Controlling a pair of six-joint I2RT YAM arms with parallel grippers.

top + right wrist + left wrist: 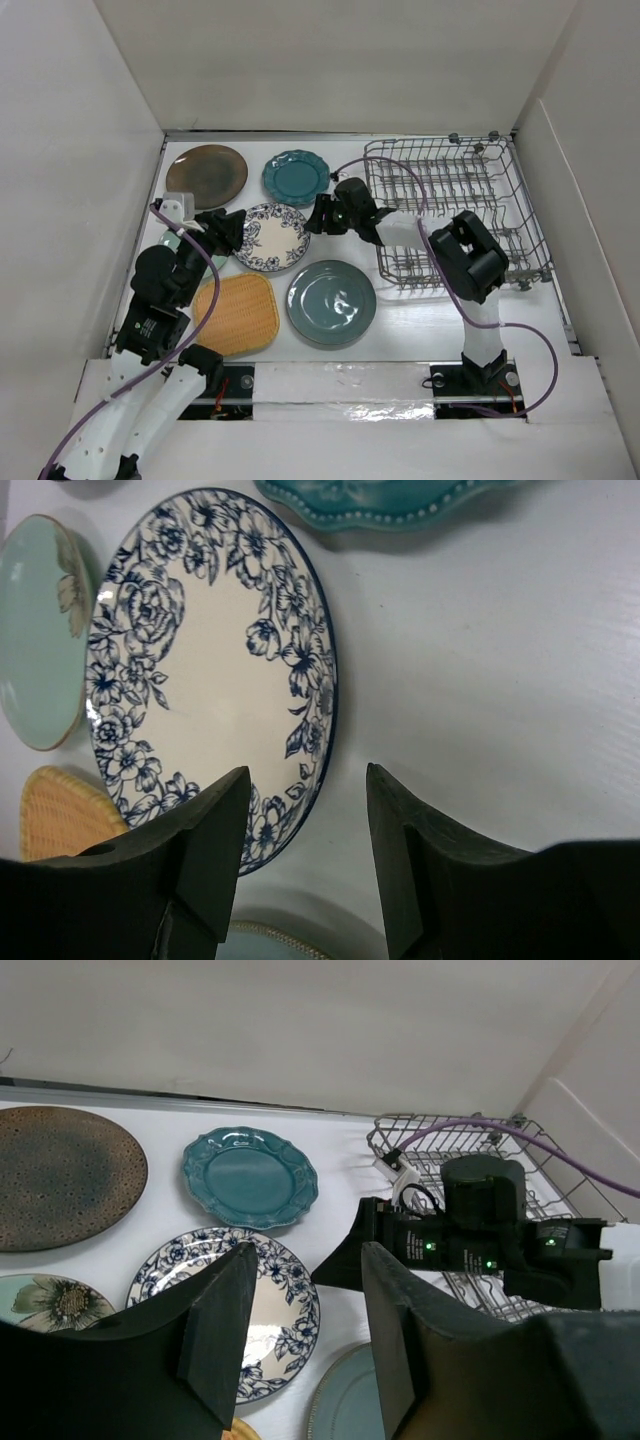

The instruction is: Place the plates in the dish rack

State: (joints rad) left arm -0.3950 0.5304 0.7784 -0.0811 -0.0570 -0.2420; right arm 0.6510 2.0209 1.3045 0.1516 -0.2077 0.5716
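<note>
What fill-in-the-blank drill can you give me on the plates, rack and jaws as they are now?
1. The dish rack sits on the ____ arm's side.
2. Both arms' jaws stand ____, gripping nothing.
3. The right arm's jaws hover at the rim of the white plate with the ____ floral pattern.
4. The tan woven plate lies on the ____ arm's side, away from the rack.
Missing words: right; open; blue; left.

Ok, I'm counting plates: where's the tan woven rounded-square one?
Top view, lower left: the tan woven rounded-square plate sits just left of the grey-blue round plate.
</note>
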